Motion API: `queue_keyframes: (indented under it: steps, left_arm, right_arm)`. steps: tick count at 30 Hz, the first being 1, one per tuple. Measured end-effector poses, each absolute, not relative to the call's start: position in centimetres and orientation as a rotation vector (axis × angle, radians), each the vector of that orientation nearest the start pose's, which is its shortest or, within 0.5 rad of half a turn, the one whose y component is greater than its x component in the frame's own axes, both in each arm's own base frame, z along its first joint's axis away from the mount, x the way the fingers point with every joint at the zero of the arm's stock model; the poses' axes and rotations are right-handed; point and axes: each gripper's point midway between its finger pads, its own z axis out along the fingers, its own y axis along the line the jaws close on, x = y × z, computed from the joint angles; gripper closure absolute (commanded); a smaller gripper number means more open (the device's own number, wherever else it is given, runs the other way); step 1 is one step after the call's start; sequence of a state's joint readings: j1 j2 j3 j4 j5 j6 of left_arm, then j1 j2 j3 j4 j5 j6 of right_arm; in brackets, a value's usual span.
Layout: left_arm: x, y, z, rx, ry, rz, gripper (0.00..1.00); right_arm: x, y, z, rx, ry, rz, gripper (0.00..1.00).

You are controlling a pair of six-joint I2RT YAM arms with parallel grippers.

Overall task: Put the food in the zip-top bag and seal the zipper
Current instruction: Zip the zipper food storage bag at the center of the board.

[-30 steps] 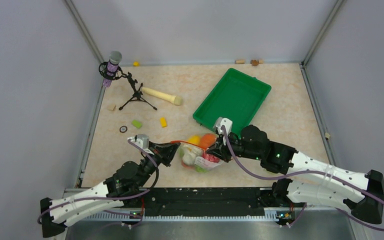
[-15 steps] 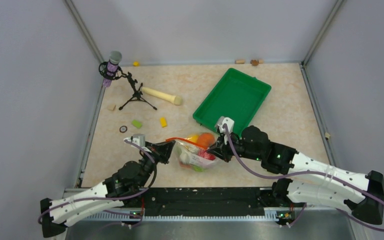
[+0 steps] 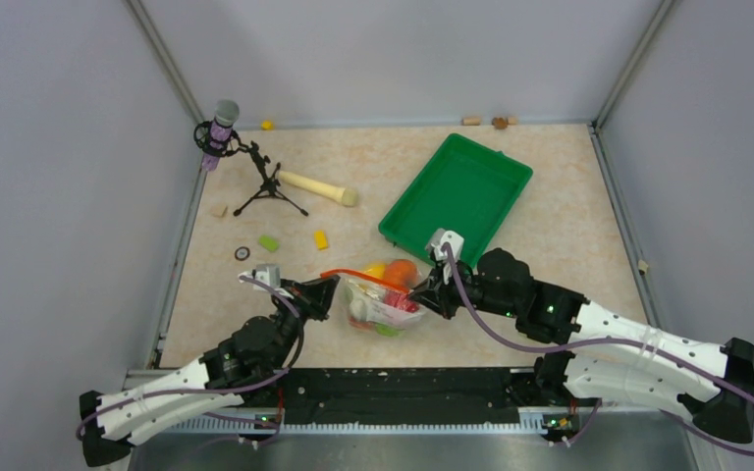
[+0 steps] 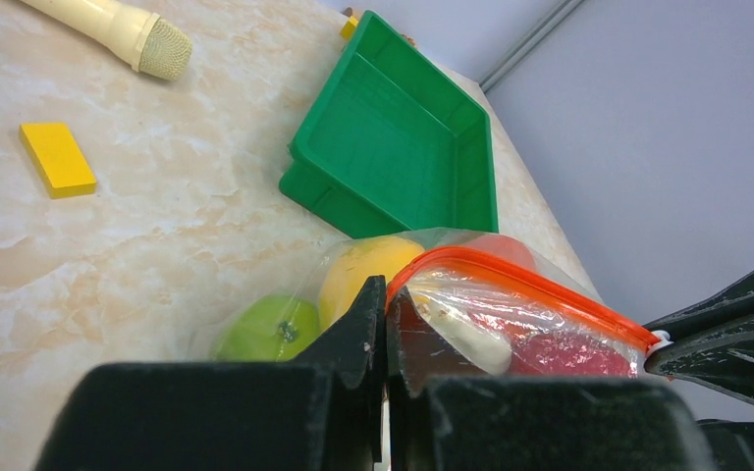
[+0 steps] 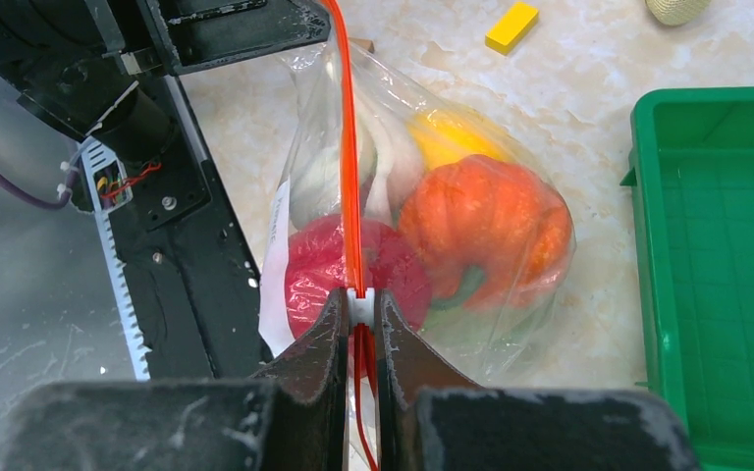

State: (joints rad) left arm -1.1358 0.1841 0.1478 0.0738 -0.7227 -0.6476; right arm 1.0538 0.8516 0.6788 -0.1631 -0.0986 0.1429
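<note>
The clear zip-top bag hangs between my two grippers, holding the food: orange pumpkin, red apple, yellow lemon and green apple. The orange-red zipper runs taut along the bag's mouth. My left gripper is shut on the zipper's left end. My right gripper is shut on the white slider at the zipper's right end.
A green tray lies behind the bag to the right. A cream-coloured microphone, a small tripod with a microphone, a yellow block and a green block lie at the back left.
The left gripper and the bag have shifted a little left; the zipper strip has drawn tauter between the grippers.
</note>
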Motion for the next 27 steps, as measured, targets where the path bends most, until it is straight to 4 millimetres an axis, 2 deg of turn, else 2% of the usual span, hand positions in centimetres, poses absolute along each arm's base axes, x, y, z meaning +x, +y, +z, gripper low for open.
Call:
queue_keyframes:
  steps: [19,24,27]
  left_arm:
    - [18.1,-16.5,18.7,-0.251,1.613,-0.888,1.00]
    - [18.3,-16.0,18.6,-0.295,1.626,-0.876,1.00]
    - [18.7,-15.0,18.3,-0.336,1.621,-0.827,1.00]
  right_arm:
    - [14.0,28.3,21.3,-0.899,1.770,0.874,1.00]
    - [14.1,28.2,21.5,-0.891,1.767,0.870,1.00]
    - [14.2,28.0,21.6,-0.884,1.766,0.864,1.00]
